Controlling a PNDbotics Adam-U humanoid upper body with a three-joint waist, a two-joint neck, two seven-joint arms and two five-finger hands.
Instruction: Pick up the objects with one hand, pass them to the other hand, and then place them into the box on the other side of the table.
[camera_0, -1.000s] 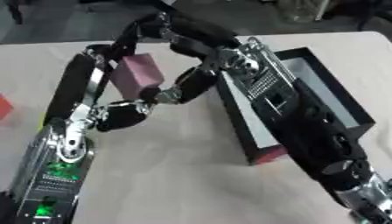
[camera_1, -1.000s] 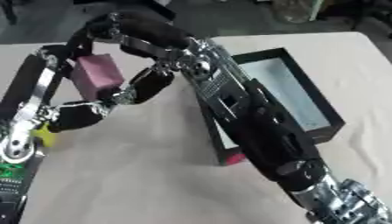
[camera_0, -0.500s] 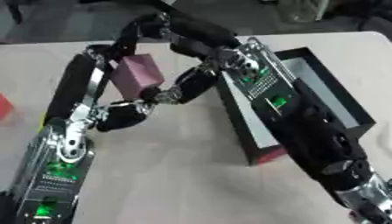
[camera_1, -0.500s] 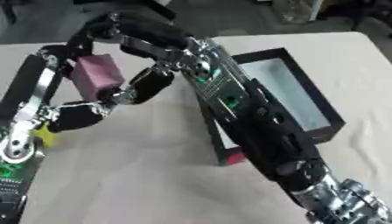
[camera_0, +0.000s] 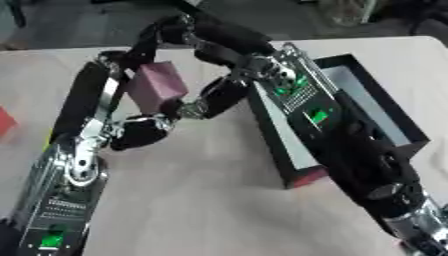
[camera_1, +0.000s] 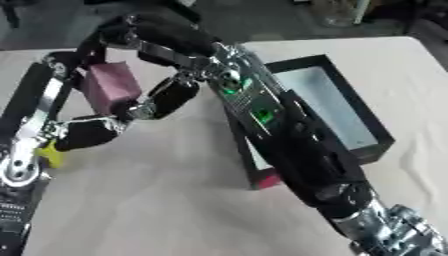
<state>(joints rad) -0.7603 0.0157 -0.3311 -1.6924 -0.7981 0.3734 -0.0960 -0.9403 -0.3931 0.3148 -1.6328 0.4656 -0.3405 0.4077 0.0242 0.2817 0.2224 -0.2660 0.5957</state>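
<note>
Meeting above the table (camera_0: 210, 200), both hands' fingers (camera_0: 199, 106) touch the pink block (camera_0: 156, 87).

You've got a pink block (camera_0: 156, 86), a black box (camera_0: 395, 121) with pale grey inside, a beige counter (camera_0: 210, 195), a red thing (camera_0: 5, 121) at far left, and a yellow bit (camera_1: 49, 154).

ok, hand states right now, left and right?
Left hand: fingers hard to read, cannot tell; it meets the pink block's lower edge.
Right hand: also at the block, cannot tell.
</note>
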